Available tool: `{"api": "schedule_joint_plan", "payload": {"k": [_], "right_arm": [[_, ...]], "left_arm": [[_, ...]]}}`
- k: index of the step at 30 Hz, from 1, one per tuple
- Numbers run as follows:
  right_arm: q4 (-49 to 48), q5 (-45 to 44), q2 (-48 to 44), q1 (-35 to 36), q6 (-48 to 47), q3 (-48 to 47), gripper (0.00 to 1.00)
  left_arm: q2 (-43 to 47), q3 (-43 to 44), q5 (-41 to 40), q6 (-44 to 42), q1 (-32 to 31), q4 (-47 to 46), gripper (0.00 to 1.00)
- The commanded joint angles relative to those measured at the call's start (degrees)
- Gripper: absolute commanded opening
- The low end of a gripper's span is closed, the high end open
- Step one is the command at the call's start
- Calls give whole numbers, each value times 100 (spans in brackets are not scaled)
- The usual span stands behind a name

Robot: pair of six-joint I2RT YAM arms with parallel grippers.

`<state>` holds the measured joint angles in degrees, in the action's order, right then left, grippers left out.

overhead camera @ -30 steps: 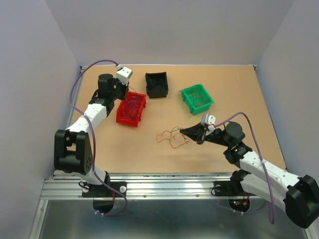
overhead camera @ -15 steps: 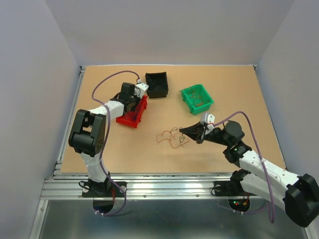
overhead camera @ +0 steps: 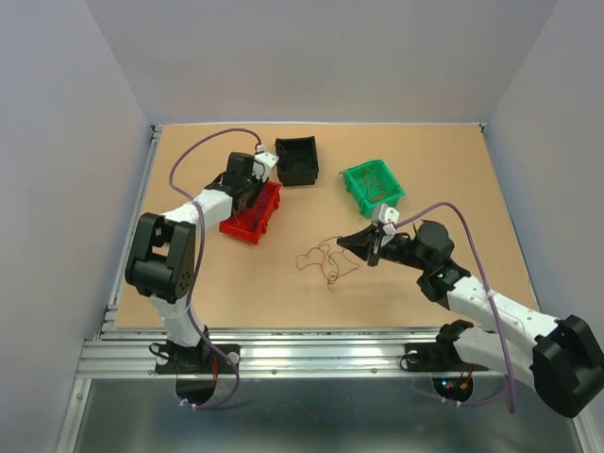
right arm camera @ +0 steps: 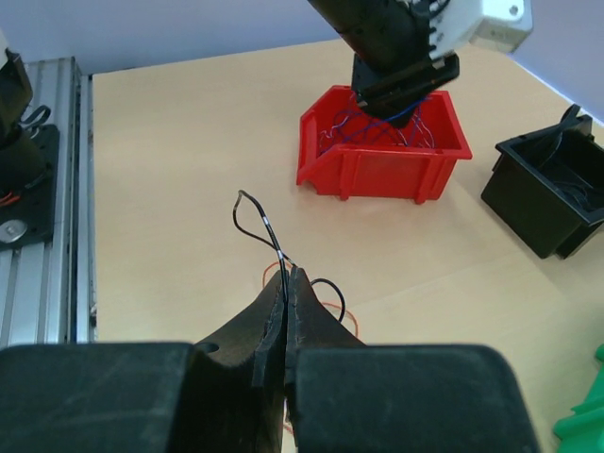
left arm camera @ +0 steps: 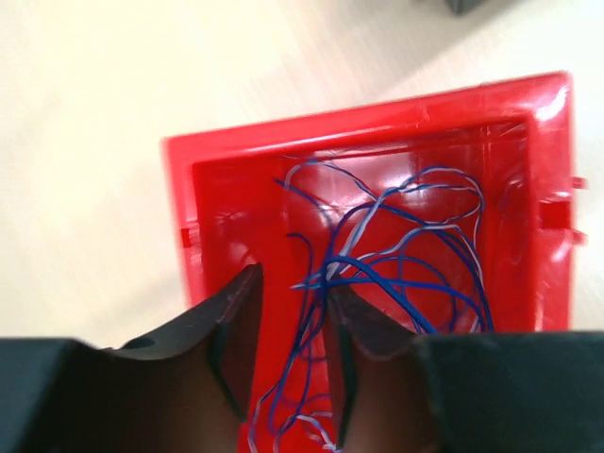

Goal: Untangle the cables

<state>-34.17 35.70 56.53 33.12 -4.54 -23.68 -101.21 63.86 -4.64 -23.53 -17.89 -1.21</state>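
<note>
A loose tangle of thin orange and red cables (overhead camera: pixel 321 260) lies mid-table. My right gripper (overhead camera: pixel 365 245) (right arm camera: pixel 288 274) is shut on a thin black cable (right arm camera: pixel 253 217), whose loop rises above the fingertips; orange strands (right arm camera: pixel 335 311) lie on the table below. My left gripper (overhead camera: pixel 253 192) (left arm camera: pixel 294 281) hangs over the red bin (overhead camera: pixel 247 217) (left arm camera: pixel 359 113) with its jaws apart. Blue and white wires (left arm camera: pixel 415 274) fill that bin, and a few strands run between the open fingers without being pinched. The right wrist view shows the left gripper (right arm camera: pixel 401 109) above the red bin (right arm camera: pixel 377 170).
A black bin (overhead camera: pixel 296 160) (right arm camera: pixel 552 203) stands behind the red one. A green bin (overhead camera: pixel 372 187) with thin wires inside sits at the back right. Grey walls enclose the table on three sides, and an aluminium rail (overhead camera: pixel 311 354) runs along the near edge.
The left arm came down over the red bin and its jaws opened. The right gripper, still shut on the black cable, stayed almost in place.
</note>
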Motion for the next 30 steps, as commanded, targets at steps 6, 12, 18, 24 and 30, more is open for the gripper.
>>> {"api": "schedule_joint_plan", "payload": {"k": [6,12,18,24,30], "right_arm": [[-397,-380,630,36,839,-1541,0],[-397,-1064,1921,36,1411,-3278,1],[-46,-2171,3326,36,1306,-4670,0],[42,-2778,4531,-25,1245,-6101,1],[147,-2762,5850,-289,1534,-7263,1]], "left_arm": [[1375,-39,368,33,14,113,57],[1885,-242,394,15,14,113,61],[2087,-382,368,-20,14,209,62],[2184,-470,359,-11,22,148,62],[2211,-567,411,-29,22,-11,62]]}}
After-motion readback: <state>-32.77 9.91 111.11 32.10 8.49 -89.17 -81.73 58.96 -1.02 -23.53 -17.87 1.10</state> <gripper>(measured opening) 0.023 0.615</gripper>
